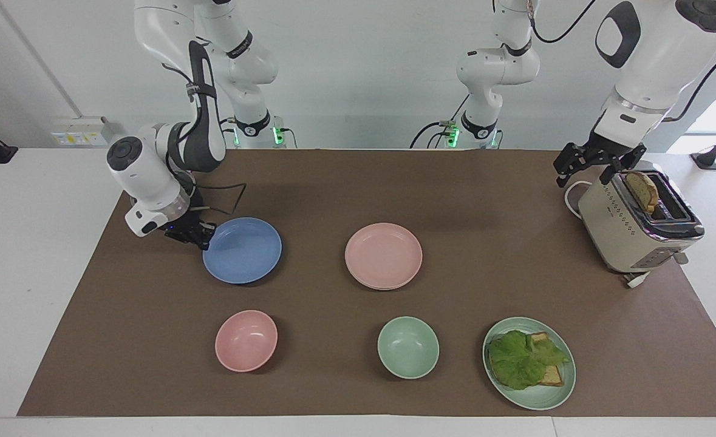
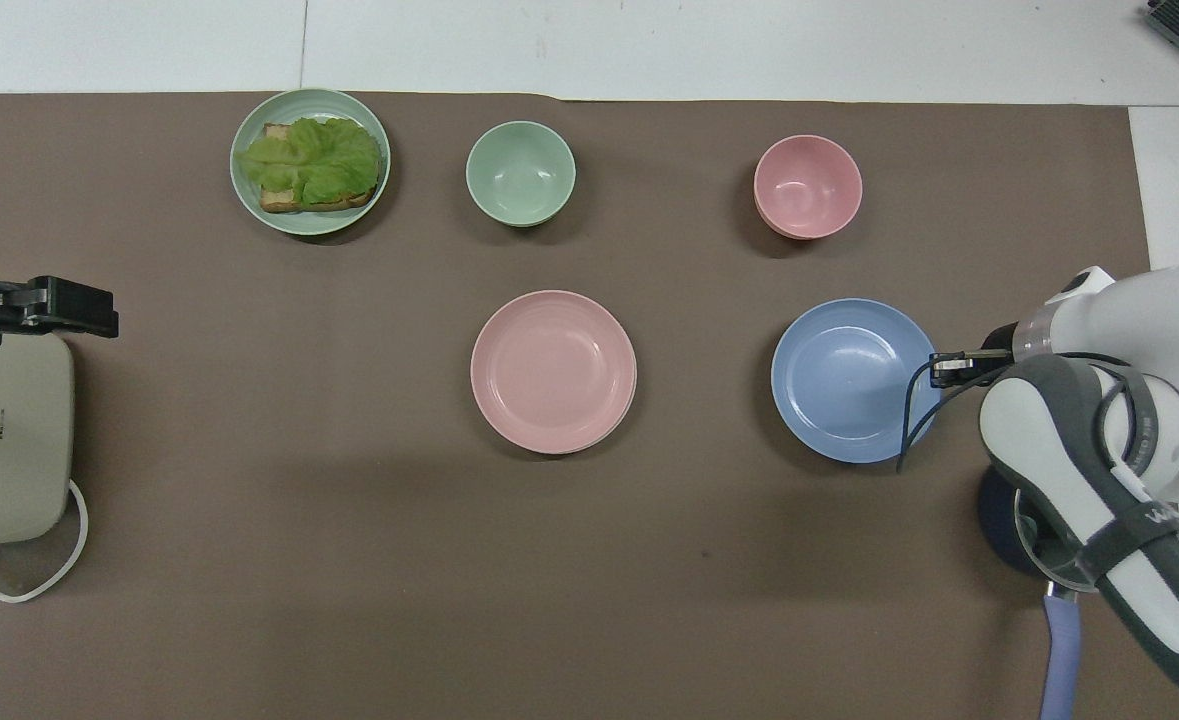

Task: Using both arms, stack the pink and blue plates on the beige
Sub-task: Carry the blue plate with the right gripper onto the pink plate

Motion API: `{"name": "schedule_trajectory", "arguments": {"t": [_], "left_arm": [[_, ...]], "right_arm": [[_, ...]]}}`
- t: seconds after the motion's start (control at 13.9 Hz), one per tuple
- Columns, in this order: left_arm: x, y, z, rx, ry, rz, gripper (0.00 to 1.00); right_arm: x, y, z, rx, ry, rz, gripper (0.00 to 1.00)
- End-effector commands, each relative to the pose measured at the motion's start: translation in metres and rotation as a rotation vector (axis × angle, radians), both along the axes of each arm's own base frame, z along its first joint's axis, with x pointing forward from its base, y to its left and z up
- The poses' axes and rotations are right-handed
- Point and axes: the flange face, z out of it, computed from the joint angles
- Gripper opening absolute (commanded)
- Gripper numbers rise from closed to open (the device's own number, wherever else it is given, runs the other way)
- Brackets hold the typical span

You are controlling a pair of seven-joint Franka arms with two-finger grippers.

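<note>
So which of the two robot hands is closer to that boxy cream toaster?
The left gripper: it hangs open high by the boxy cream toaster's edge on the lettuce plate's side. The right gripper is at the right arm's end, shut on the round blue plate's rim.
</note>
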Motion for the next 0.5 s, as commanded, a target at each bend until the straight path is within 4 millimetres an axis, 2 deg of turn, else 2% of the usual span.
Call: {"name": "schedule_trajectory", "arguments": {"t": [0.0, 0.14, 0.22, 0.29, 0.43], "left_arm": [[-0.006, 0.000, 0.006, 0.005, 0.003, 0.002, 1.00], [-0.007, -0.001, 0.006, 0.006, 0.014, -0.004, 1.00], [-0.011, 0.000, 0.005, 0.006, 0.037, -0.002, 1.00], [-0.011, 0.001, 0.006, 0.007, 0.034, -0.011, 1.00], [-0.011, 0.001, 0.023, 0.007, 0.014, -0.008, 1.00]], "right_arm": [[-0.014, 0.025, 0.039, 0.073, 0.007, 0.002, 0.00], [-0.013, 0.036, 0.050, 0.105, 0.002, -0.009, 0.00], [-0.008, 0.050, 0.051, 0.107, -0.006, -0.006, 0.00], [-0.002, 0.074, 0.056, 0.110, -0.017, 0.002, 0.00], [0.005, 0.107, 0.061, 0.104, -0.053, -0.033, 0.00]]}}
